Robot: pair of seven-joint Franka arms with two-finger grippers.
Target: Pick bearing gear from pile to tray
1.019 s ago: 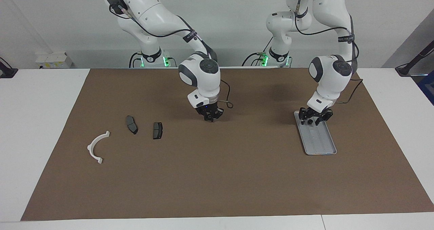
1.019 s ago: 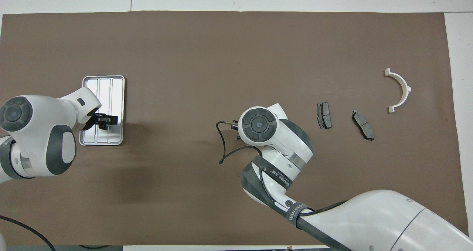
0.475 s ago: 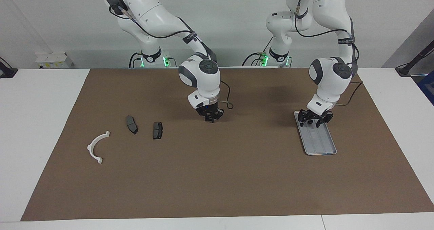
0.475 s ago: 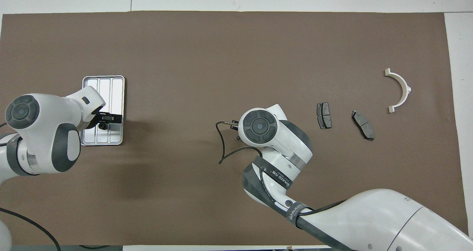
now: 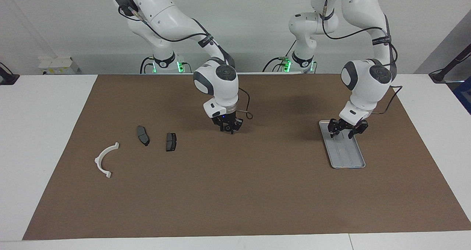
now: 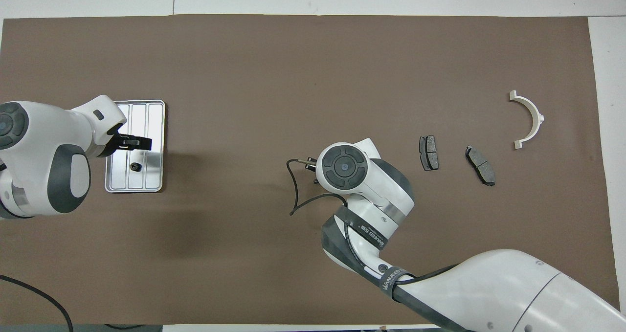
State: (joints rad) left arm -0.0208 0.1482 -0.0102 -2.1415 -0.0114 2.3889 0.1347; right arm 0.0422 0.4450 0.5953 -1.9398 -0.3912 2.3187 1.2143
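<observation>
Clock directions are read from above the brown mat (image 5: 235, 191), with 12 o'clock pointing away from the robots.

**Change observed.** A second ago the left gripper (image 5: 347, 131) stood low over the flat, ridged silver-grey metal tray (image 6: 155, 121) with a small dark part between its fingers. The gripper is now apart and empty, and it has lifted a little. The small black round piece (image 6: 134, 166) lies by itself in the tray's middle channel, toward the tray's 6 o'clock end, with no contact to the gripper above it.

**Meaning for the task.** This release appears complete, with one part delivered. The tray sits at 9 o'clock on the mat, toward the left arm's end of the white worktop (image 5: 44, 132).

**Right arm.** The right gripper (image 5: 229, 128) hangs low over bare mat near the centre, as before. It is apart, but whether it carries anything cannot be told.

**Remaining pile.** At 3 o'clock, unmoved, lie:
- two dark grey pad-shaped plates (image 5: 142, 135) (image 5: 170, 141);
- a white curved plastic arc (image 5: 98, 158).

No further black round piece shows among them, so the next pick target is uncertain.
</observation>
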